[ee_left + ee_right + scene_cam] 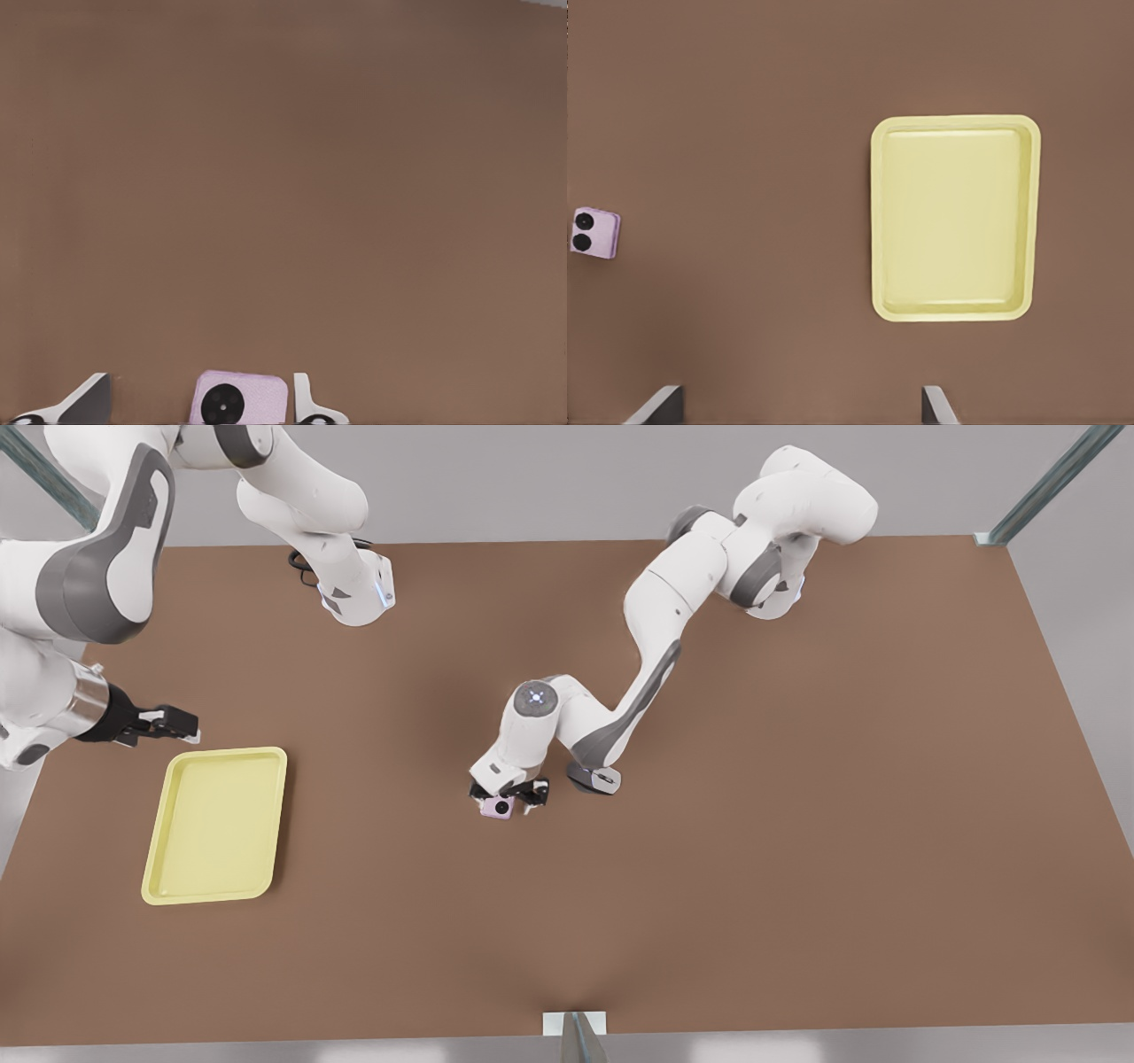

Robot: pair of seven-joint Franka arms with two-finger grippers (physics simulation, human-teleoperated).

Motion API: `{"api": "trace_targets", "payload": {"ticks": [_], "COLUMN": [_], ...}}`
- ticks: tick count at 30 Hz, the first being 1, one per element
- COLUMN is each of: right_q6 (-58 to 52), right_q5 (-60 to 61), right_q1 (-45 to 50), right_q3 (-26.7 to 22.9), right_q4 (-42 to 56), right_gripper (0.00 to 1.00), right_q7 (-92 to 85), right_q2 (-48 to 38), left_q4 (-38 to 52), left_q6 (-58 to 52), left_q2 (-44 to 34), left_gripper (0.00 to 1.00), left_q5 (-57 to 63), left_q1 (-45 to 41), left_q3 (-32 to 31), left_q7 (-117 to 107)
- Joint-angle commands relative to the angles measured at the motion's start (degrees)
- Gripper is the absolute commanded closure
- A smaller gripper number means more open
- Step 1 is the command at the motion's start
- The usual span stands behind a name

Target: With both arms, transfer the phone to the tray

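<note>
The pale pink phone lies flat on the brown table near the middle, one black circle showing past the gripper. My left gripper is down over it and open, fingers on either side; in the left wrist view the phone sits close to one finger, with a gap to the other. The pale yellow tray lies at the front view's left. My right gripper hovers open just beyond the tray's far corner. From the right wrist, the tray and the phone lie well apart.
The brown table has open surface around the phone and between it and the tray. The arm bases stand at the table's far edge. Metal frame posts rise at the far corners and a bracket sits mid front edge.
</note>
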Motion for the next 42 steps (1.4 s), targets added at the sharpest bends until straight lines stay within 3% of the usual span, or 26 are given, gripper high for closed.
{"api": "trace_targets", "payload": {"ticks": [1,4,5,7,8,10,12,15,20,24,26,29,33,42], "right_q6": [3.74,8.58,9.55,14.37,17.81,17.81,18.25,29.06,33.1,47.6,55.86,58.59,58.59,53.59], "right_q5": [-0.1,0.34,0.43,0.61,0.61,-0.45,-0.36,0.61,1.22,0.52,0.52,0.43,0.17,-2.47], "right_q1": [1.43,1.52,1.61,5.65,7.66,13.74,16.2,30.79,35.54,38.52,39.05,36.94,37.12,37.82], "right_q3": [0.75,9.45,12.7,13.32,13.32,13.24,12.71,-0.56,-1.27,-1.18,-1.27,-1.18,-1.27,-0.91], "right_q4": [-1.35,-5.84,-6.54,-7.68,-11.46,-10.68,-8.48,-9.97,-8.39,-19.72,-22.28,-22.01,-21.4,-21.66], "right_gripper": [0.0,0.0,0.0,0.0,0.0,0.0,0.0,0.0,0.0,0.0,0.0,0.0,0.0,0.0], "right_q7": [3.5,19.75,27.22,32.24,35.49,48.06,55.35,65.82,79.97,82.96,92.18,92.54,90.43,58.63], "right_q2": [0.87,-0.62,-0.27,1.75,1.05,4.47,8.69,12.21,19.33,18.72,19.24,23.19,24.69,25.31], "left_q4": [-0.1,-2.65,-2.65,-2.74,-8.88,-25.94,-29.11,-28.76,-26.82,-24.19,-24.19,-24.1,-24.1,-24.1], "left_q6": [-25.38,-41.29,-45.33,-50.26,-49.73,-43.23,-45.16,-46.66,-47.1,-46.3,-45.95,-45.95,-45.95,-46.04], "left_q2": [-4.75,-12.93,-15.22,-20.48,-27.42,-43.51,-50.73,-51.43,-46.42,-40.71,-40.27,-40.27,-40.18,-38.86], "left_gripper": [0.0,0.0,0.0,0.0,0.0,0.0,0.0,0.0,0.0,0.0,0.0,0.0,0.0,0.0], "left_q5": [-6.66,-8.68,-8.33,-8.06,-6.84,4.33,4.59,4.59,4.15,4.15,4.07,4.07,4.07,3.98], "left_q1": [5.22,21.04,23.59,23.86,27.9,37.13,39.15,41.7,40.82,40.12,40.03,40.12,40.12,40.21], "left_q3": [0.3,0.47,2.66,9.35,8.74,-3.04,-2.52,-2.96,-3.48,-6.73,-6.74,-6.74,-6.65,-6.12], "left_q7": [14.12,32.4,33.2,36.27,39.87,41.9,46.38,48.58,49.55,51.92,52.01,52.01,52.01,51.57]}}
